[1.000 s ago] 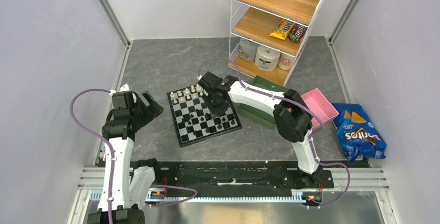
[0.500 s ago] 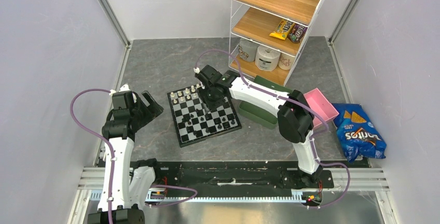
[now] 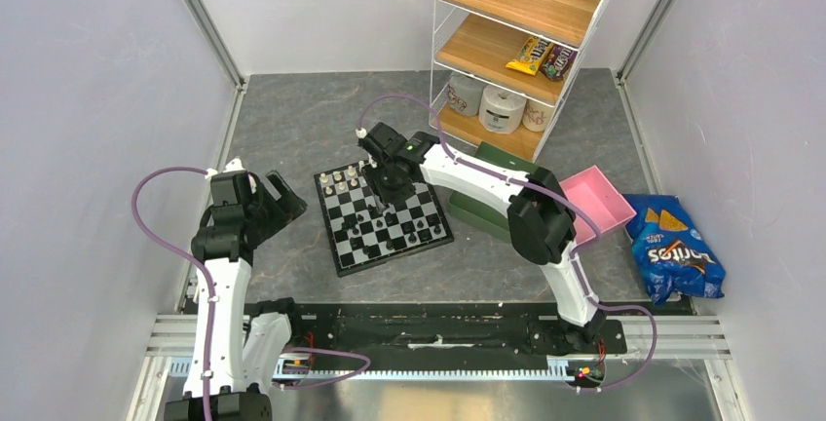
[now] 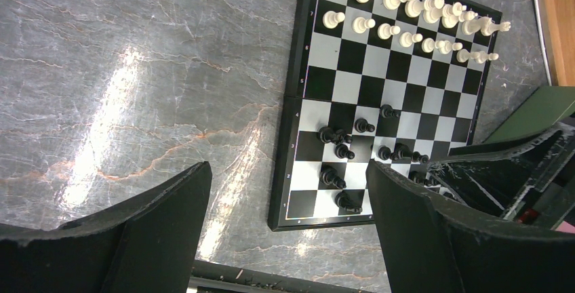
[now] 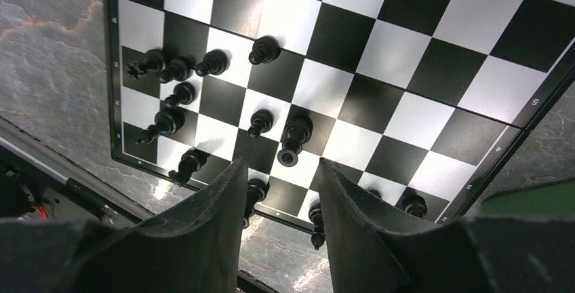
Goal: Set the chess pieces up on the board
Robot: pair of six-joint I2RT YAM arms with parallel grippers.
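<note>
Nearest in, the left gripper (image 3: 271, 197) hangs off the board's 9 o'clock edge, over bare table (image 3: 292, 129). Its jaws are spread wide with nothing between them. From its own camera, the left gripper (image 4: 286, 171) looks out at the board (image 4: 352, 89).

The board (image 3: 341, 236) sits mid-table, turned a little off square. The black pieces (image 3: 390, 231) crowd its near rows, loosely bunched rather than lined up. Above them the right gripper (image 3: 383, 185) points down over the middle of the board, its jaws partly apart and gripping nothing. In the wrist view, the right gripper (image 5: 281, 164) has a tall black piece (image 5: 291, 140) standing just past its fingertips, untouched. More black pieces (image 5: 169, 96) cluster toward 9 o'clock on the board (image 5: 407, 55). On the far rows, the white pieces (image 3: 346, 177) stand in two neat lines (image 4: 413, 25).

Compared with a second ago, the right gripper has slid toward 11 o'clock and its jaws have widened. The left arm hasn't budged.

The table is grey marbled stone between pale walls. A blue bag of chips (image 3: 677, 255) lies at 3 o'clock. Nearer the board on that side are a pink tray (image 3: 609, 197) and then a green tray (image 3: 482, 214). A wire rack (image 3: 487, 51) with wooden shelves stands at 1 o'clock.
</note>
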